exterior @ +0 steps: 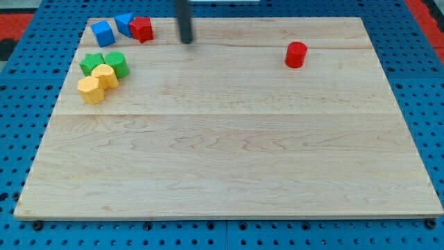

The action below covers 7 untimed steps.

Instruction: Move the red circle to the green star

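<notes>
The red circle stands alone near the view's top right of the wooden board. The green star sits at the view's upper left, touching a green cylinder to its right. My tip is near the view's top, left of centre, far to the left of the red circle and to the right of the block cluster. It touches no block.
Two blue blocks and a red star-like block sit at the view's top left corner. Two yellow blocks lie just below the green ones. Blue pegboard surrounds the board.
</notes>
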Available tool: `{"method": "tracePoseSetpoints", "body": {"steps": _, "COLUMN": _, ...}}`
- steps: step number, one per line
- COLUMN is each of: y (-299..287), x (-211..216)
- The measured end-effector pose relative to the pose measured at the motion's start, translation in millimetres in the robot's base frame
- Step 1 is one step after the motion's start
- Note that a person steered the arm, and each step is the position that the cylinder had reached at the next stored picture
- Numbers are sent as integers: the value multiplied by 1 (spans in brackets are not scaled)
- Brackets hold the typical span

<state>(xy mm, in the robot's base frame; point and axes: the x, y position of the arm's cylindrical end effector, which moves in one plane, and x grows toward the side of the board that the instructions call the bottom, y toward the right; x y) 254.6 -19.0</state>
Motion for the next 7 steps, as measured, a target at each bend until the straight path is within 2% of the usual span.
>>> {"method": "tracePoseSetpoints", "body": {"steps": 2, "y": 213, "x": 5}}
{"method": "tracePoseSetpoints", "body": {"steps": 3, "y": 248, "x": 34}}
{"method": "tracePoseSetpoints", "body": {"steps": 5, "y": 81, "x": 52}}
{"method": "tracePoseSetpoints", "body": {"steps": 6, "y": 69, "x": 77}}
{"method": "tracePoseSetpoints", "body": {"steps": 7, "y": 32, "x": 81}}
